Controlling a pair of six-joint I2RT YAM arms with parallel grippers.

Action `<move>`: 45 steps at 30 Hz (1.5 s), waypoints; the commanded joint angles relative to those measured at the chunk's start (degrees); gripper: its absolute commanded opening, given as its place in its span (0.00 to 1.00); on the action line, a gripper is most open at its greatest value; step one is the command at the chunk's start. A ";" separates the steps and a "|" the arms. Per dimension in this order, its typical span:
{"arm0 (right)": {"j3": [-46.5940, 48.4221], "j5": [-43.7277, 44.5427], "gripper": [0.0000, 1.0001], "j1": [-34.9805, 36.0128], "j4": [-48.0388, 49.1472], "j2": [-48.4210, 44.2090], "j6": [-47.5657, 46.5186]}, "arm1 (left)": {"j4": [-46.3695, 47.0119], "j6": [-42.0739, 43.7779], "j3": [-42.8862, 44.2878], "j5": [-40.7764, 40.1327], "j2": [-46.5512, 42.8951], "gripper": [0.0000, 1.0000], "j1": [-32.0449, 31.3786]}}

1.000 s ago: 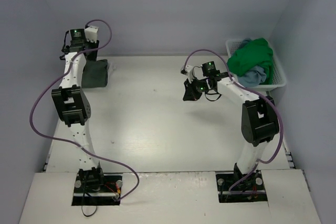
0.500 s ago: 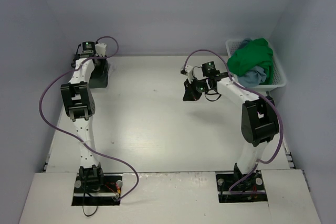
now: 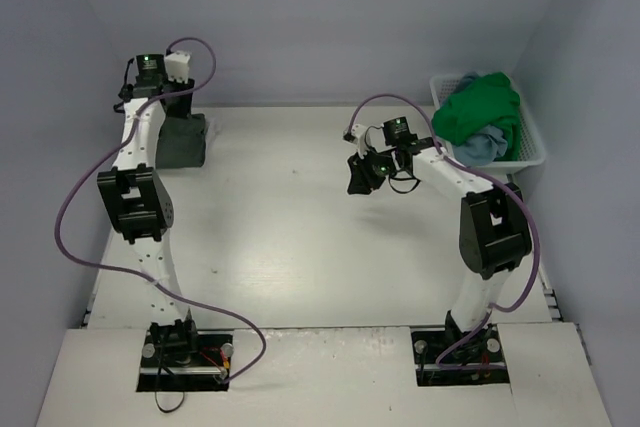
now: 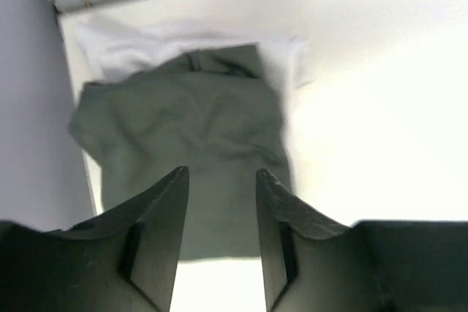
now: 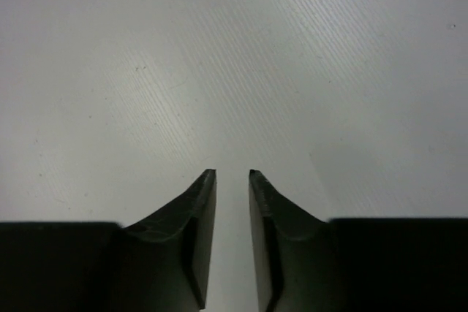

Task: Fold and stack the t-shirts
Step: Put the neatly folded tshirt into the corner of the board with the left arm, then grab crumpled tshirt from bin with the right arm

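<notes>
A dark olive-grey t-shirt [image 4: 183, 144] lies folded on top of a white t-shirt [image 4: 131, 49] in the table's far left corner, also seen from above as the olive t-shirt [image 3: 182, 142]. My left gripper [image 4: 219, 173] hangs above its near edge, open, with nothing between the fingers. A bright green t-shirt [image 3: 480, 109] and a light blue t-shirt [image 3: 486, 145] lie bunched in the basket. My right gripper [image 5: 232, 173] hovers over bare table at centre right, its jaws slightly apart and empty, also seen as the right gripper [image 3: 358, 179].
The white slatted basket [image 3: 533, 152] stands at the back right corner. Grey walls close in the table on the left, back and right. Purple cables loop from both arms.
The left arm dipped down onto the olive t-shirt half a second ago and has lifted back up. The right gripper's jaws have parted a little; that arm has stayed in place.
</notes>
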 commanded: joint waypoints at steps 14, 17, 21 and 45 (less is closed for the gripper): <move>7.83 34.64 0.49 -10.01 5.19 -15.45 4.21 | -14.47 -3.42 -16.79 25.09 -34.52 0.47 -4.76; 9.59 38.25 0.50 -13.17 5.10 -17.12 3.77 | -16.84 -3.16 -19.52 25.89 -38.92 0.47 -4.94; 10.47 42.81 0.50 -16.96 5.19 -17.21 4.03 | -17.11 -2.11 -23.65 23.62 -44.27 0.47 -5.03; 10.81 49.42 0.56 -18.46 5.01 -8.61 2.01 | -13.95 0.53 -39.56 19.47 -54.31 0.47 -4.94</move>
